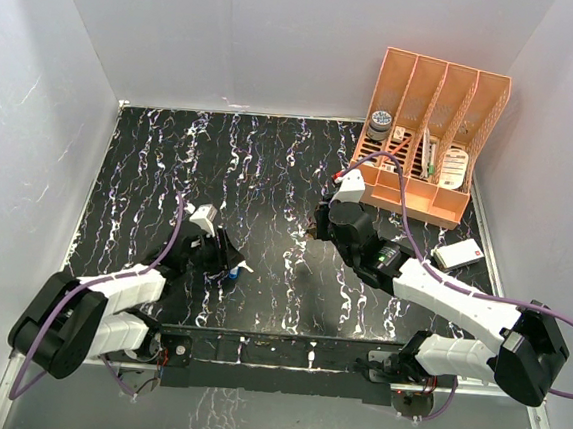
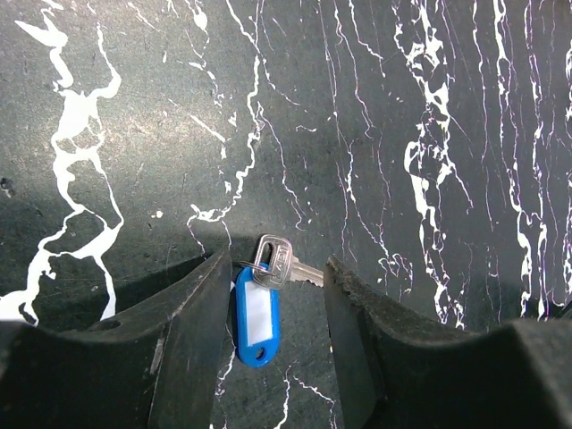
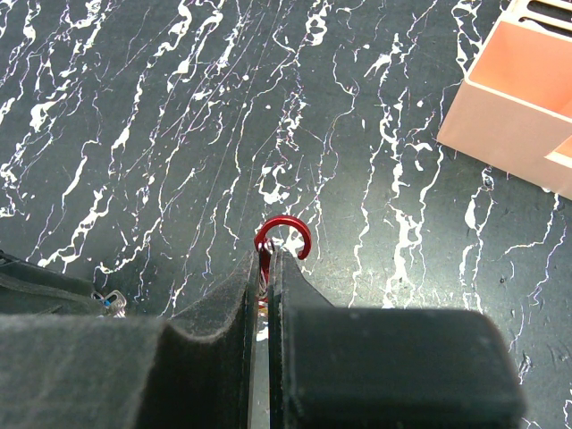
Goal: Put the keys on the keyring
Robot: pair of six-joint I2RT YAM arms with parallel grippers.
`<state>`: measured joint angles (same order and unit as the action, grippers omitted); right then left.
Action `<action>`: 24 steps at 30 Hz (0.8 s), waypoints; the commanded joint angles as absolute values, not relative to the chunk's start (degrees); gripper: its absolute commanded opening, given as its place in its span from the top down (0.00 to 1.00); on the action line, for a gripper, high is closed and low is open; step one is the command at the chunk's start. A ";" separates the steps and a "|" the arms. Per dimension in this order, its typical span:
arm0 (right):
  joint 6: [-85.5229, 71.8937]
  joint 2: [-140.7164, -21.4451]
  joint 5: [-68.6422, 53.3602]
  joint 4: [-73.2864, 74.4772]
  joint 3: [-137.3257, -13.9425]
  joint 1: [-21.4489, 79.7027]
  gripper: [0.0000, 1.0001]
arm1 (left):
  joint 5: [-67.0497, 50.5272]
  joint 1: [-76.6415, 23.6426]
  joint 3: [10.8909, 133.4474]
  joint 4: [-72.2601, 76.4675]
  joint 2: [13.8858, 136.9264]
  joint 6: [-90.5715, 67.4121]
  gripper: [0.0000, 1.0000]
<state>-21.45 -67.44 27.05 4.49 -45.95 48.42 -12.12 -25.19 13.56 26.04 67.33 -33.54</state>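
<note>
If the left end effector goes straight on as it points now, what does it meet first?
Probably the silver key with its blue tag, lying on the table between the left end effector's open fingers; depth is unclear, so they may touch the table first.

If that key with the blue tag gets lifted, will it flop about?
Probably flops: the key and blue tag join only through a small ring, so one would dangle. Looks light; flat on the table, it likely slides, not rolls.
</note>
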 commanded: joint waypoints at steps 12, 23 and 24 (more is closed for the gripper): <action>-21.27 -66.52 28.12 1.57 -46.01 48.51 1.00 | -14.50 -24.74 15.08 27.76 69.98 -34.13 0.58; -21.36 -66.11 28.46 1.84 -45.73 48.52 1.00 | -16.01 -24.78 14.58 35.81 76.61 -34.47 0.59; -21.36 -66.10 28.50 1.87 -45.78 48.52 1.00 | -16.44 -24.72 14.67 36.77 77.21 -34.71 0.59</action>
